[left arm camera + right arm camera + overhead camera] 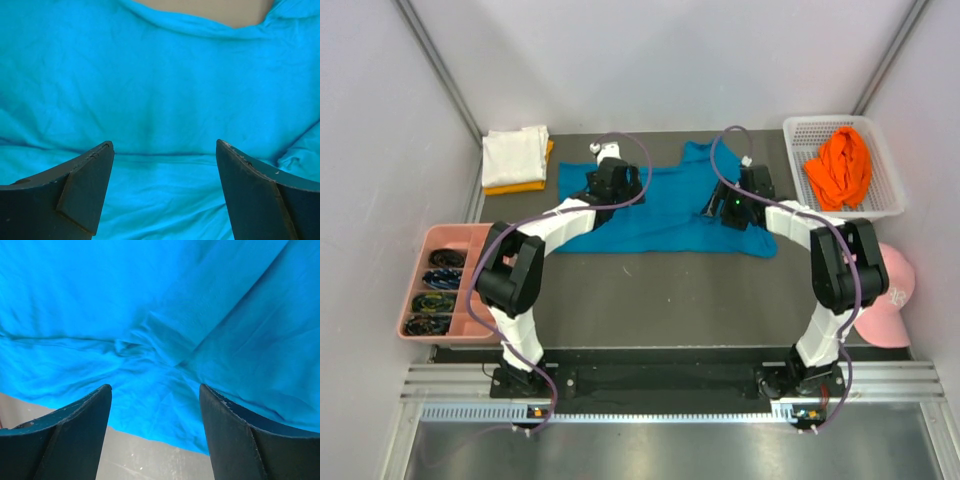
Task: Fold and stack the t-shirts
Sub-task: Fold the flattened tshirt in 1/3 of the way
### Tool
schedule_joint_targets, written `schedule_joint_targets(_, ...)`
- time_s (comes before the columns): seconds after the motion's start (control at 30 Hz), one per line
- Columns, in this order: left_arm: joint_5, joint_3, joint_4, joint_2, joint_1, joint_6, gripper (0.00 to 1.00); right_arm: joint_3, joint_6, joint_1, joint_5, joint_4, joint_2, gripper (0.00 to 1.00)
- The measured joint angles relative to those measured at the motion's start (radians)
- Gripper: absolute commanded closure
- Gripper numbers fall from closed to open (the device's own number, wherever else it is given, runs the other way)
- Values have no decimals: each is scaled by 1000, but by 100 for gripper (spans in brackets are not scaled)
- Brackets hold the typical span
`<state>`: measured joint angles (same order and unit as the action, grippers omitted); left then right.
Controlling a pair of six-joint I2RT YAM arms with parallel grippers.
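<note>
Working on teal-blue t-shirt [660,210], spread across back middle of counter [660,290], wrinkled, not neatly folded yet. Hovering over it with left gripper [165,150] near shirt's back edge, jaws wide apart, nothing pinched between them. Same with right gripper [155,390] over shirt's near right edge: spread wide, holding nothing, bare counter showing just past the hem. Cannot tell whether right gripper touches cloth.

Elsewhere: folded white t-shirt [515,153] stacked on yellow-orange t-shirt [520,186] at back left; bright orange t-shirt [840,165] bunched in white basket [895,200] at back right; pink cap [890,300] off to right; pink tray [425,290] to left.

Risks, judged from here:
- Closing on one layer only and dragging whole shirt instead of folding it, given creases and doubled fabric under right gripper.
- Pinching at mismatched spots, left over mid-cloth and right at hem, and ending with a skewed fold.
- Snagging cable loops [645,165] hanging over shirt while reaching.
- Sliding shirt into white stack and knocking it askew if pulled leftward.
</note>
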<state>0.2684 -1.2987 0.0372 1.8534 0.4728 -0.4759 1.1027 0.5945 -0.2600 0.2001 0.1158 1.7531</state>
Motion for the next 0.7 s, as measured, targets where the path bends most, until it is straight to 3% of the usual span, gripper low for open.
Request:
schedule_joint_targets(0.2, 14, 45, 17, -19, -1, 1, 12, 13, 29, -13, 37, -19, 106, 30)
schedule_joint_targets(0.7, 17, 84, 29, -52, -28, 4, 12, 77, 57, -14, 75, -57, 167, 31)
